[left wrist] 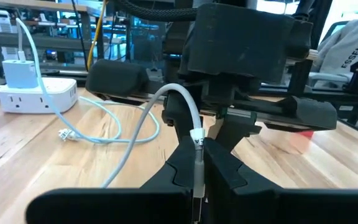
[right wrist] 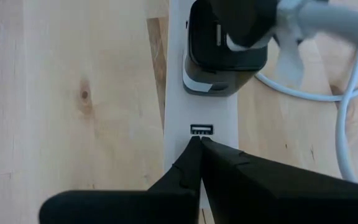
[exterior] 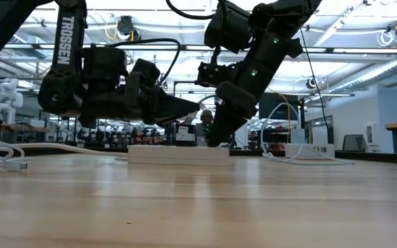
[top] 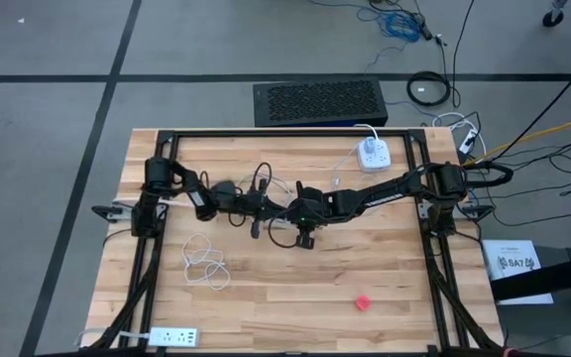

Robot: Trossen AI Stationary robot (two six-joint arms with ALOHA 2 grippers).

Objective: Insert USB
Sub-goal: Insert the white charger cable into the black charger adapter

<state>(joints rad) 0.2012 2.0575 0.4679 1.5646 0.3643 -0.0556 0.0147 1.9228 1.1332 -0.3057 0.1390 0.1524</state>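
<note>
A white power strip [exterior: 178, 154] lies flat on the table's middle, and its USB port [right wrist: 202, 129] faces up. My left gripper [left wrist: 199, 146] reaches in level from the table's left. It hovers above the strip [right wrist: 173, 93], shut on the plug of a white USB cable [left wrist: 135, 124]. My right gripper [right wrist: 202, 142] slants down from the table's right, shut, with its tips on the strip just beside the port. In the low view the left gripper [exterior: 195, 107] stands above the strip and the right gripper [exterior: 216, 141] reaches down onto it. My left gripper pinches the cable's plug [left wrist: 197, 163] between its two fingers, which come level from the table's left. The plug stands upright across the fingers, clear of the strip. The cable leaves its top and arcs slack down to the table. My right gripper has its shut fingertips [right wrist: 191, 155] set down on the strip's top face, right at the edge of the USB port. The fingers slant down from the table's right. The strip lies flat on the table under them.
A second white strip with a charger [top: 373, 154] sits at the far right. A loose coil of white cable [top: 206, 266] lies near left, a small red object [top: 363, 301] near right, and another strip [top: 171, 337] at the near left edge. Black frame rails [top: 434, 248] border the tabletop.
</note>
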